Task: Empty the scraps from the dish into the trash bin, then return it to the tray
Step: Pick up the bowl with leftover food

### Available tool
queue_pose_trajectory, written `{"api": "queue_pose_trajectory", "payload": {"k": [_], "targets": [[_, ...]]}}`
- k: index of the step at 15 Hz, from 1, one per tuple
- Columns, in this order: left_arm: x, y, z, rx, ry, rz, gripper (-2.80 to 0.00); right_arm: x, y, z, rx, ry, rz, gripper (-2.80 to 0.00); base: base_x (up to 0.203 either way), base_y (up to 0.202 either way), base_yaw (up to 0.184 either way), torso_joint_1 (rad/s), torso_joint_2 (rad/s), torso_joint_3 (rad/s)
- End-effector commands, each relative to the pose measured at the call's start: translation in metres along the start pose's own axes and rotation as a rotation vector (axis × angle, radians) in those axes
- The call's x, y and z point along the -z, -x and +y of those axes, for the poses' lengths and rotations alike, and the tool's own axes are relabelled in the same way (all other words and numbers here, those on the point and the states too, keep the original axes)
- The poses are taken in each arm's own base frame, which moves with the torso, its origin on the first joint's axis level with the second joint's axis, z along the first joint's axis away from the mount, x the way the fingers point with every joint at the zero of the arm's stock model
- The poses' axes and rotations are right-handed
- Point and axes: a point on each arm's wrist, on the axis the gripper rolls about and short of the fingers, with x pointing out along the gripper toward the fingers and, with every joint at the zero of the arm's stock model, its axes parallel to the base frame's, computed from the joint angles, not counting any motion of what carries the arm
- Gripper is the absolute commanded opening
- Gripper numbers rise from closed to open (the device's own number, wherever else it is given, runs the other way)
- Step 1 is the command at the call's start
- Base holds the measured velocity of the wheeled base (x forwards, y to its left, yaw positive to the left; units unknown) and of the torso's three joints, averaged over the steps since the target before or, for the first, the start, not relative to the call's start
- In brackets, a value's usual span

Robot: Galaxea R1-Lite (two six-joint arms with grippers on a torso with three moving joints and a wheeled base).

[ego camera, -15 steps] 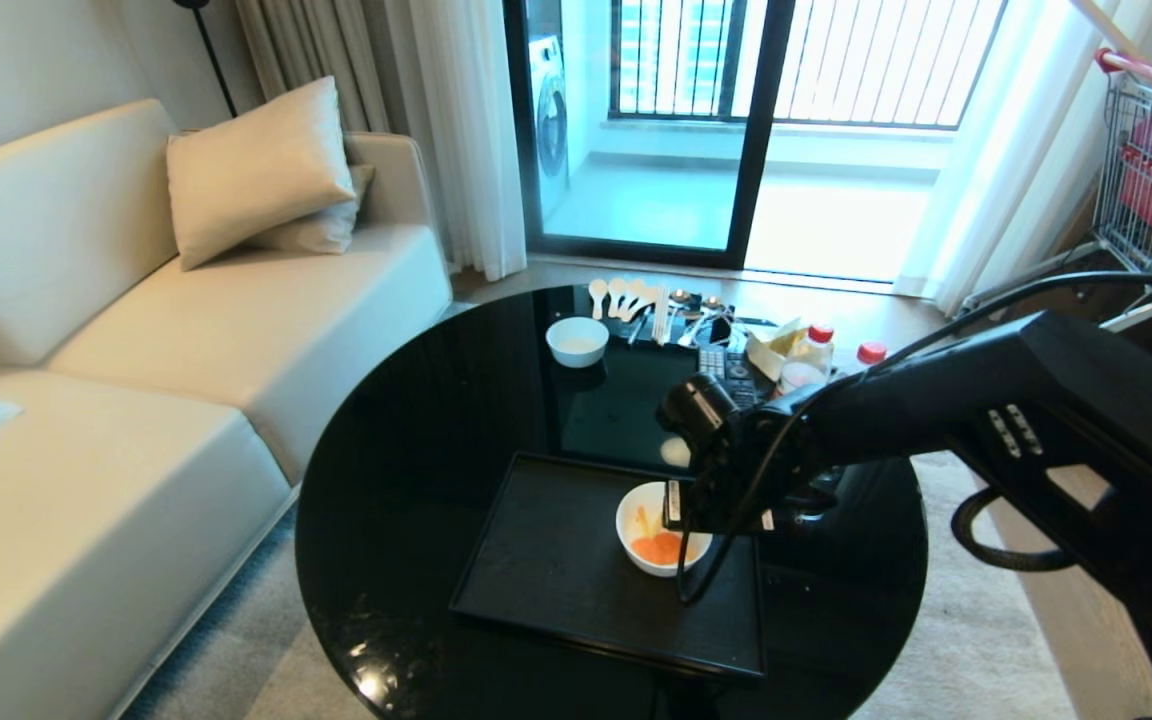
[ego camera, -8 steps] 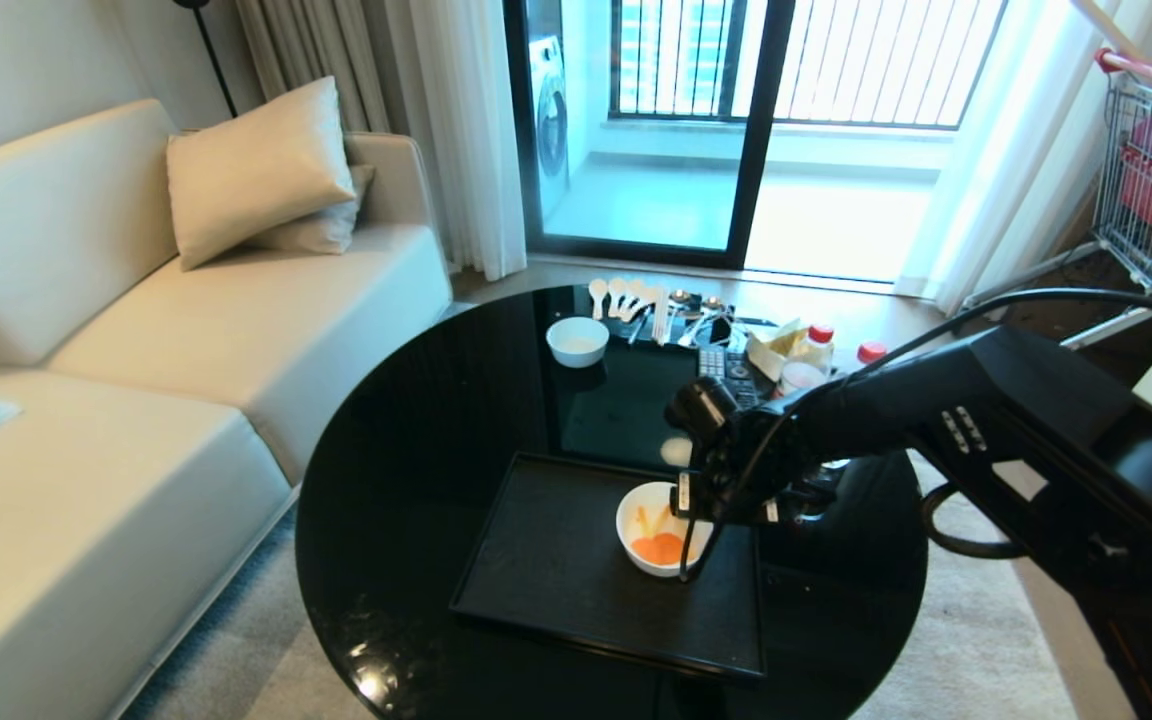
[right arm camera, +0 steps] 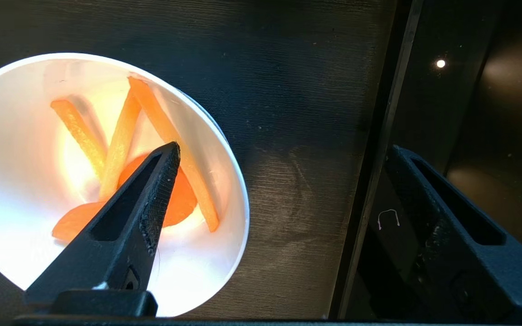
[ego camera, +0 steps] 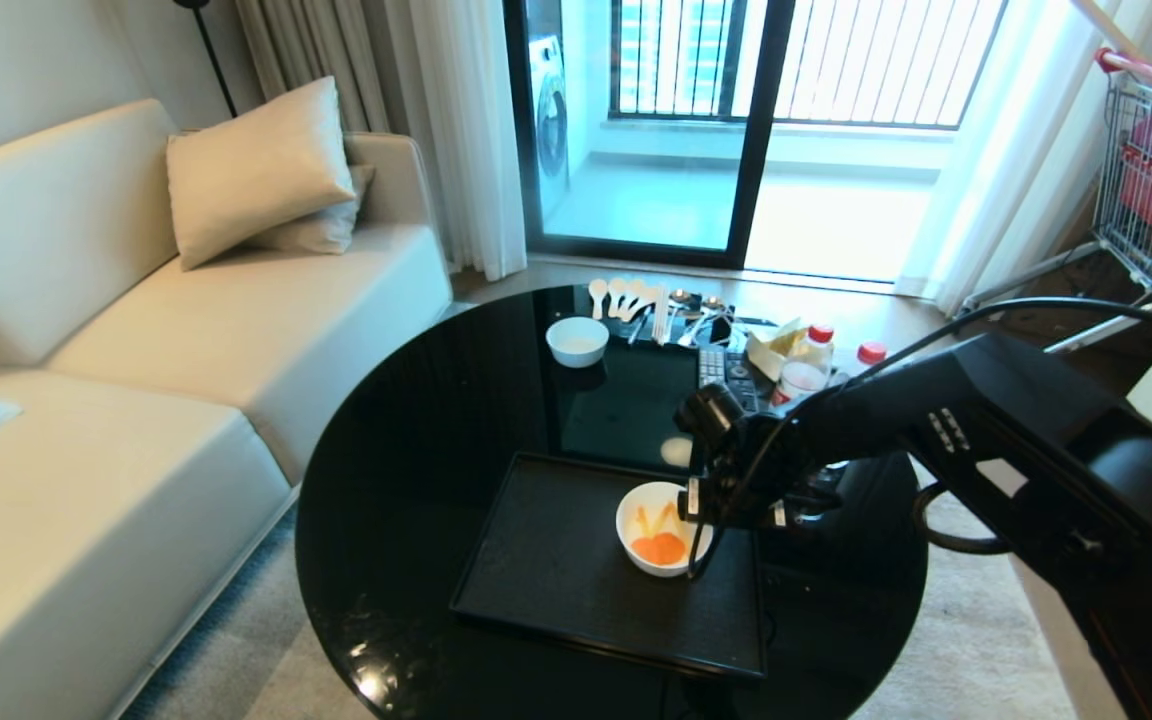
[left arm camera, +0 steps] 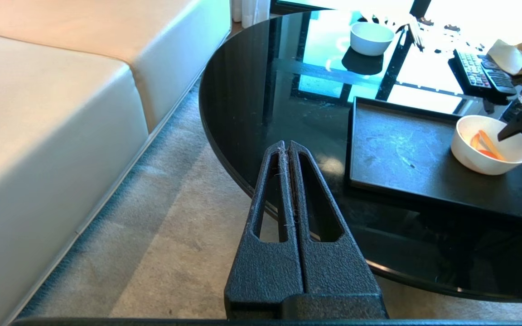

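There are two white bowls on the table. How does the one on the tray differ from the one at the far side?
The dish sits on the black tray; the smaller bowl stands straight on the glass table. The dish holds orange scraps; the smaller bowl shows none. The open right gripper straddles the dish's rim; nothing is at the smaller bowl. Both are round, white and upright.

A small white bowl (ego camera: 577, 341), spoons (ego camera: 626, 296) and remote (ego camera: 731, 369) sit on the round black table (ego camera: 416, 470).
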Motion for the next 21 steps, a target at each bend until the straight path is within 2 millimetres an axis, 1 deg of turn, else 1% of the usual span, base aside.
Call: {"api": "queue_pose_trajectory", "payload": {"k": [1, 10, 21], "targets": [[0.000, 0.000, 0.000, -0.001, 0.001, 0.000, -2.80, 0.000, -0.003, -0.002, 0.007, -0.005, 0.005, 0.00, 0.000, 0.000, 0.000, 0.000, 0.00, 0.000], [0.000, 0.000, 0.000, -0.001, 0.001, -0.001, -2.80, 0.005, -0.009, -0.001, 0.012, 0.001, 0.019, 0.00, 0.000, 0.000, 0.000, 0.000, 0.00, 0.000], [0.000, 0.000, 0.000, -0.001, 0.001, -0.001, -2.80, 0.013, -0.019, 0.007, 0.007, 0.021, 0.020, 0.00, 0.000, 0.000, 0.000, 0.000, 0.00, 0.000]]}}
